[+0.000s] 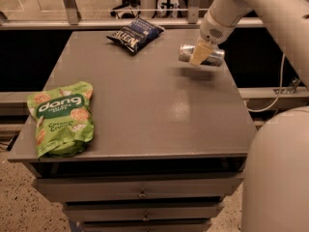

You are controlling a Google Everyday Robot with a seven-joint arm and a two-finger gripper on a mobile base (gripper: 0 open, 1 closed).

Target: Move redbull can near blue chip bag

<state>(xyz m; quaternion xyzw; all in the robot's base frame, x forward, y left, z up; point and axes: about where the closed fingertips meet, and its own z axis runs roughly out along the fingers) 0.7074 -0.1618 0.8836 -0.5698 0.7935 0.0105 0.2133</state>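
can point(217, 57): slim silver metal cylinder with blue patches, lying on its side, long axis running left to right, over the far right part of the table; a soft dark shadow sits on the tabletop just under it, so it looks held clear of the surface.
gripper point(199, 56): at the far right of the table, reaching down from above and pinching the can about its middle; one pale cream finger point(197, 58), flat and tapering, crosses the front of the can.
arm point(251, 4): smooth white rounded shell, coming in from the upper right corner and ending in a round wrist with a small speckled grille just above the gripper.
blue bag point(135, 34): small crinkled navy foil packet with white lettering, lying flat and askew at the far edge of the table, left of the can and apart from it.
green bag point(61, 117): larger bright green pouch marked "dang", puffy and glossy, lying flat at the near left corner, well apart from the can.
table point(159, 110): matte grey rectangular top with a faint sheen near its middle.
drawers point(140, 190): grey metal fronts stacked under the top, each with a small central pull.
base point(277, 178): broad white curved body filling the lower right corner.
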